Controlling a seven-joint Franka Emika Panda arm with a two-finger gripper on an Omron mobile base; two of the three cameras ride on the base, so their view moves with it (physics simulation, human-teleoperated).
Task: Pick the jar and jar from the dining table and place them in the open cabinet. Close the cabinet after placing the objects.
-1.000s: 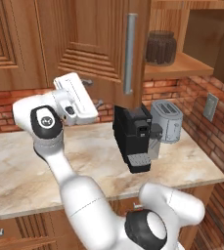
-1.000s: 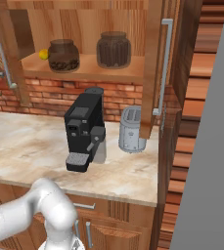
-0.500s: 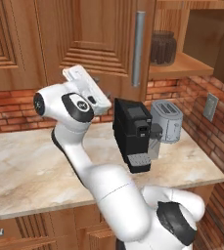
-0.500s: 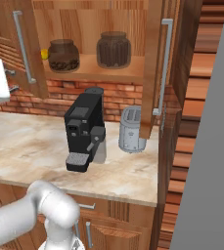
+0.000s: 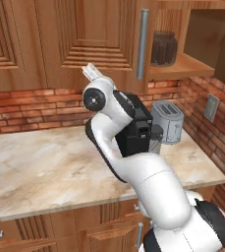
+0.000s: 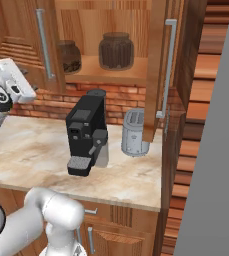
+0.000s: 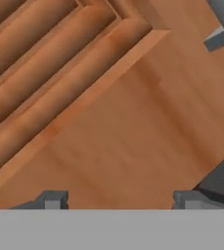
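While the arm (image 5: 133, 162) bends up over the counter (image 5: 40, 167), its gripper (image 7: 116, 199) faces the cabinet door (image 5: 89, 39) close up: in the hand view the raised panel runs diagonally from 8 o'clock to 1 o'clock, and the end of the silver handle (image 7: 221, 24) shows at 1 o'clock. Both finger tips (image 7: 52, 199) stand well apart at the bottom of that view with only bare wood between them, so the hand is open and holds nothing.

Two jars sit on the shelf (image 6: 111, 70) of the cabinet (image 6: 156, 60). From the right base view, the jar of sticks (image 6: 116, 51) stands in the open at 12 o'clock, and the jar of beans (image 6: 70, 56) sits just to its left, partly behind the left door's edge. That door is swung part of the way across; the right door (image 6: 158, 70) hangs open.

Below the shelf, a black coffee machine (image 6: 86, 135) and a grey toaster (image 6: 134, 132) stand on the counter, near each other.
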